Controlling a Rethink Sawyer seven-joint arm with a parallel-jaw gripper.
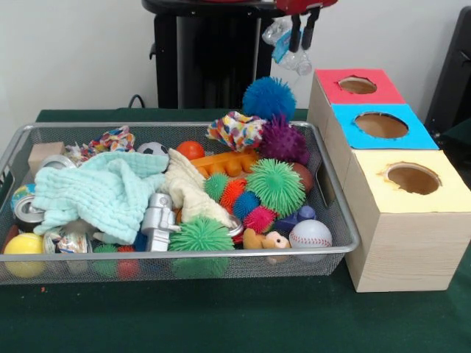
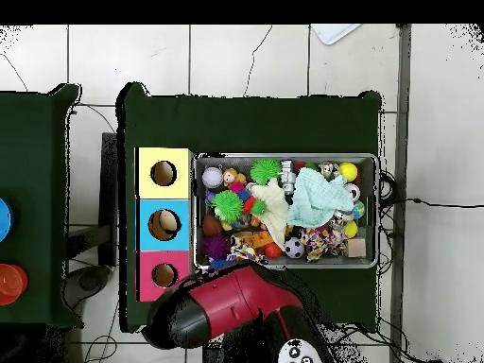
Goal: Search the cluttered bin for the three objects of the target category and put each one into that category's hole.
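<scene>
Held object: a clear crumpled plastic bottle with a blue label [image 1: 285, 45], hanging in the air above the bin's far right corner, just left of the red-topped box.
Gripper [image 1: 303, 29]: comes down from the top edge in the front view; its two dark fingers [image 1: 295, 33] pinch the bottle's upper part.
Arm [image 2: 227, 307]: red and black, seen from overhead lying across the tabletop edge beside the red box.
Boxes: three wooden boxes in a row right of the bin, each with a round hole on top: red top [image 1: 357, 86] farthest, blue top [image 1: 380, 126] in the middle, yellow top [image 1: 411, 179] nearest.
Bin [image 1: 335, 213]: a wire mesh tray on the green tabletop [image 1: 221, 316], packed with clutter.
Bin contents, right part: green spiky ball [image 1: 275, 187], purple spiky ball [image 1: 284, 140], blue spiky ball [image 1: 268, 98] at the far rim, baseball [image 1: 310, 234] in the near right corner.
Bin contents, left part: pale green cloth [image 1: 103, 193], silver robot toy [image 1: 157, 218], yellow ball [image 1: 24, 245] in the near left corner, small soccer ball [image 1: 151, 148], wooden block [image 1: 44, 154].
</scene>
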